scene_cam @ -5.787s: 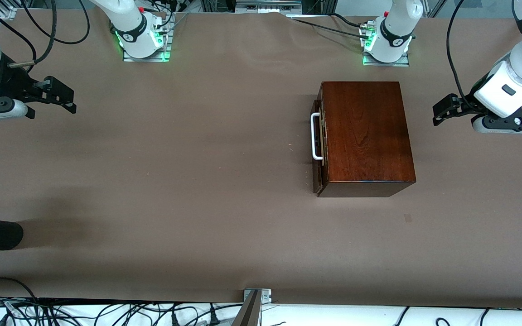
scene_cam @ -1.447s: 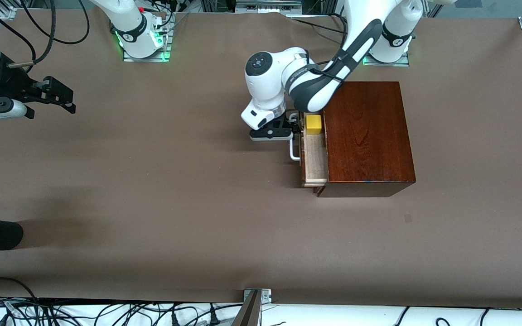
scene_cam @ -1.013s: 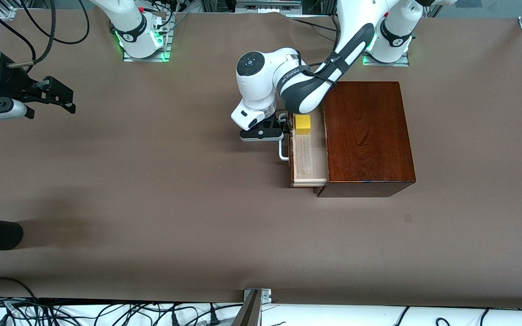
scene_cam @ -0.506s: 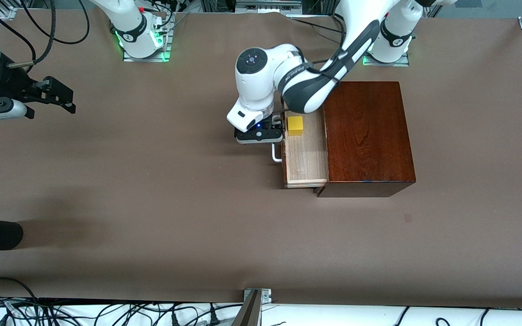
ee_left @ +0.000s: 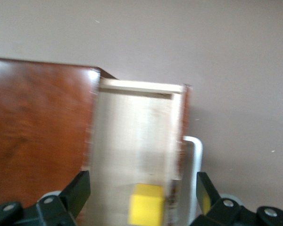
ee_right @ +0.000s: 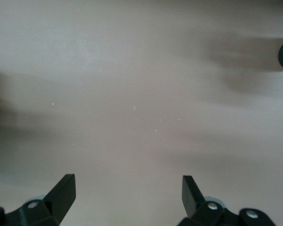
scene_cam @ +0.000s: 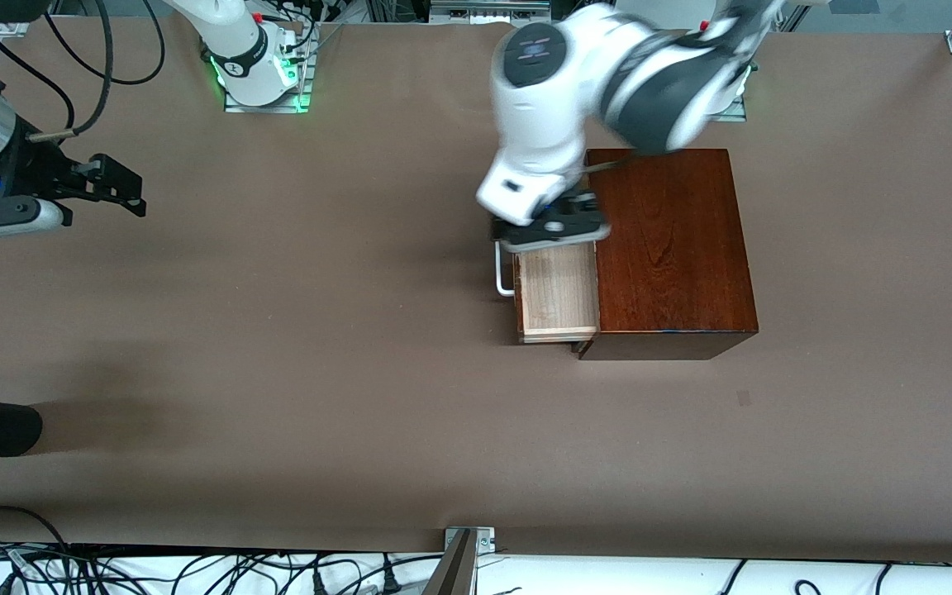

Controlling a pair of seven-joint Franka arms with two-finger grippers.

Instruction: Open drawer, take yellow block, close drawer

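Left gripper (ee_left: 141, 200) over open drawer (scene_cam: 557, 293), fingers spread wide, block (ee_left: 145, 210) lying between them. Right gripper (ee_right: 127, 193) spread, waiting over bare surface (scene_cam: 278, 330).

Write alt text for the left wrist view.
The left gripper hangs open over the pulled-out drawer, its jaws spread wide to either side of the yellow block lying on the pale wood inside. The white bar handle sits on the drawer front, and the dark wooden box adjoins the drawer.
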